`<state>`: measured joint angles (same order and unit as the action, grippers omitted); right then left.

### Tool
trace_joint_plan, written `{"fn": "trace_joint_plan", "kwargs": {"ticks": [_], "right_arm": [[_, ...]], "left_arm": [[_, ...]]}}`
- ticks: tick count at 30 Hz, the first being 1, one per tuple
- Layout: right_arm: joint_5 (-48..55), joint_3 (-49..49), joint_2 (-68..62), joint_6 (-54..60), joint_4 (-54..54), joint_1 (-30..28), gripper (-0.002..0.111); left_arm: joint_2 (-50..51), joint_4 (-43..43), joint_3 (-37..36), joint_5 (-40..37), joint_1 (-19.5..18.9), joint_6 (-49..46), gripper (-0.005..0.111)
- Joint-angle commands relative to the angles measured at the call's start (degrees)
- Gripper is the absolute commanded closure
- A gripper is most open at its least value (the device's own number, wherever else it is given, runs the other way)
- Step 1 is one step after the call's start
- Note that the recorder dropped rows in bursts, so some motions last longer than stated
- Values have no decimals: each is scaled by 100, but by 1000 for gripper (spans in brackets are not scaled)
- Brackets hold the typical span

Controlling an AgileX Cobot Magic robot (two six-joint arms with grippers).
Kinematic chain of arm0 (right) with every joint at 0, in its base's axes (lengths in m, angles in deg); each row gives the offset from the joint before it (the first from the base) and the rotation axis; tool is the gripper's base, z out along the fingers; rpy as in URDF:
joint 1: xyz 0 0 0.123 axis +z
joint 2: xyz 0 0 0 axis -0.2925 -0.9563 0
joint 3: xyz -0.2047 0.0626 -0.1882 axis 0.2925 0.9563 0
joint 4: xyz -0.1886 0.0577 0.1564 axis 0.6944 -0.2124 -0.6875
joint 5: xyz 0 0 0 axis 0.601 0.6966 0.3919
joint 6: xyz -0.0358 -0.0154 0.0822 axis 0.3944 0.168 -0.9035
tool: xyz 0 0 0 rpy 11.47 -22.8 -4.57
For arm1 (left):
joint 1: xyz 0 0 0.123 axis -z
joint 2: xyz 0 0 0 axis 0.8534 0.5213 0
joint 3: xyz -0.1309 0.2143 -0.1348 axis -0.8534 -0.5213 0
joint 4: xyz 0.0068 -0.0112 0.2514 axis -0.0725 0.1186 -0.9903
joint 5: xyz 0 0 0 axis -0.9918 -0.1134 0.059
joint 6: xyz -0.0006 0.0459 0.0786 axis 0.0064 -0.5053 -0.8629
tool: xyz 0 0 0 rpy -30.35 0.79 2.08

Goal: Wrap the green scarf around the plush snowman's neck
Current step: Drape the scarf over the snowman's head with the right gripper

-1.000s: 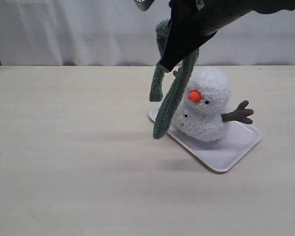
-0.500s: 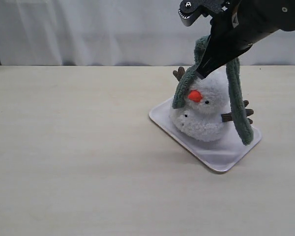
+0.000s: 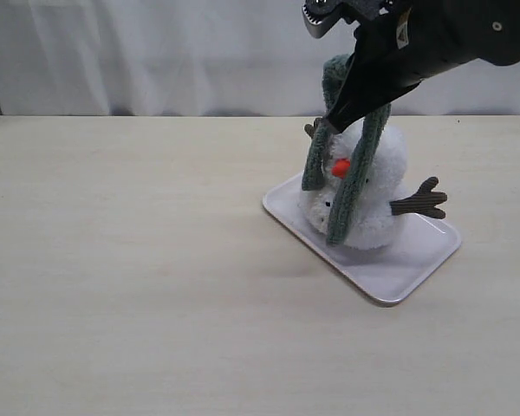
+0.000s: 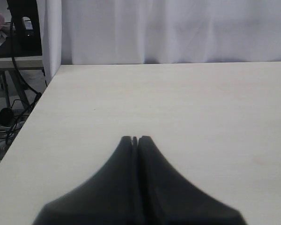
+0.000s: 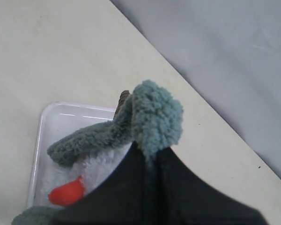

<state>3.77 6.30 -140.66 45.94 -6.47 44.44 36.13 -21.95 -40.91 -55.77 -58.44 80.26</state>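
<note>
1. Now the right gripper (image 3: pixel 336 118) is clamped on the fold of the green scarf (image 3: pixel 355 178), just above the snowman (image 3: pixel 388 165).
2. Both scarf ends hang in front of the snowman: one crosses its face beside the orange nose (image 3: pixel 339 168), and the other drops along its side.
3. The snowman sits upright on a white tray (image 3: pixel 416 260) on the table (image 3: pixel 139 260).
4. The left gripper (image 4: pixel 136 139) is pinched together on nothing, over the table.
</note>
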Motion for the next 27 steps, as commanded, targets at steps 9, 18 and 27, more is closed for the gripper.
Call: {"fn": "trace_joint_plan", "kwargs": {"ticks": [9, 18, 27], "right_arm": [[-26, 52, -429, -1070, 1325, -25, 104], [276, 52, -598, -1499, 2178, -138, 104], [25, 52, -964, -1511, 1342, -727, 99]], "left_arm": [[-12, -5, -9, 72, 31, 39, 107], [-12, -5, -9, 72, 31, 39, 107], [-12, -5, -9, 72, 31, 39, 107]]}}
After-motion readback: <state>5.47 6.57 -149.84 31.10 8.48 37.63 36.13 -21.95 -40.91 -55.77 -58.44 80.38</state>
